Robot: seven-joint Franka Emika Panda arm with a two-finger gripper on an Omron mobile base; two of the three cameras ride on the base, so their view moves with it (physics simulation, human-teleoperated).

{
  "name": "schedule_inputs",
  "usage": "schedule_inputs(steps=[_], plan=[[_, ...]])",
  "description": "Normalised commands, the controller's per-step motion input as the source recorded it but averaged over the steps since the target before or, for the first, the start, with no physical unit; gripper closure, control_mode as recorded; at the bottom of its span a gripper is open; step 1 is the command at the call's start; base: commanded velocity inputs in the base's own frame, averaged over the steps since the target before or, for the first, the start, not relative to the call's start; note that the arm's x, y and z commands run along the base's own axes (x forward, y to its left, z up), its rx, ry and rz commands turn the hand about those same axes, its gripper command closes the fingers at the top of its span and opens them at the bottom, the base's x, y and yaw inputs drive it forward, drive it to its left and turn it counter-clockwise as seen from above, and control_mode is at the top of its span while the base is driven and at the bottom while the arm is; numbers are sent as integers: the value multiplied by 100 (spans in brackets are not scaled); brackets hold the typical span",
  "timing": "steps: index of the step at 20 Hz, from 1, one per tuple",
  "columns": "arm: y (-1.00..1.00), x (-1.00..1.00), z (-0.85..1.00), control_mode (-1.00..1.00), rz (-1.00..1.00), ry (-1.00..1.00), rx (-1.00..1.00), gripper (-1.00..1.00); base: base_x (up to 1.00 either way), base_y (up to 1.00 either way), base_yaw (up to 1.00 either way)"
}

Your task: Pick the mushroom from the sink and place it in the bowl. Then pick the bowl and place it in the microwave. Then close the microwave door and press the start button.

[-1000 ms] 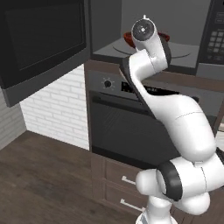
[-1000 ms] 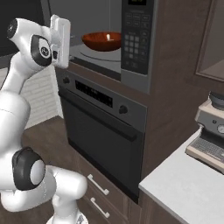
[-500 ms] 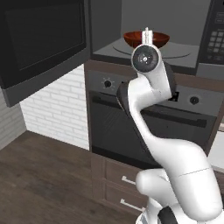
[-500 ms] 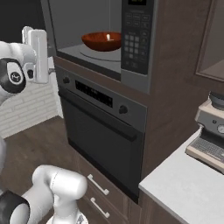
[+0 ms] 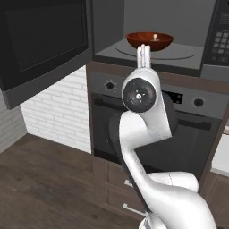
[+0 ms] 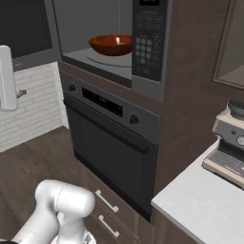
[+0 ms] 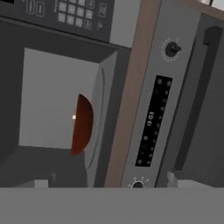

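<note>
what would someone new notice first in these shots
The glossy reddish-brown bowl sitting on the turntable inside the open microwave, with a tiny pale mushroom in it. Then the dark microwave door swung wide to the left, and the oven below.

Flat, even, rendered light is spread over all views, with no hard shadows. The microwave [image 6: 109, 43] cavity is lit pale grey; a small white glint is seen on the bowl [image 5: 149, 40]. The hand view is softer and slightly blurred, rolled sideways.
</note>
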Motion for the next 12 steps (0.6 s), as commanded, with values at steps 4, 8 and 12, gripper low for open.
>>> schedule_inputs(steps=[4, 8, 12], plan=[[75, -99, 1, -100, -5, 0, 0, -100, 0, 0, 0], [90, -77, -2, -100, -1, -3, 0, -100, 0, 0, 0], [98, -14, -31, -100, 0, -8, 0, -100, 0, 0, 0]])
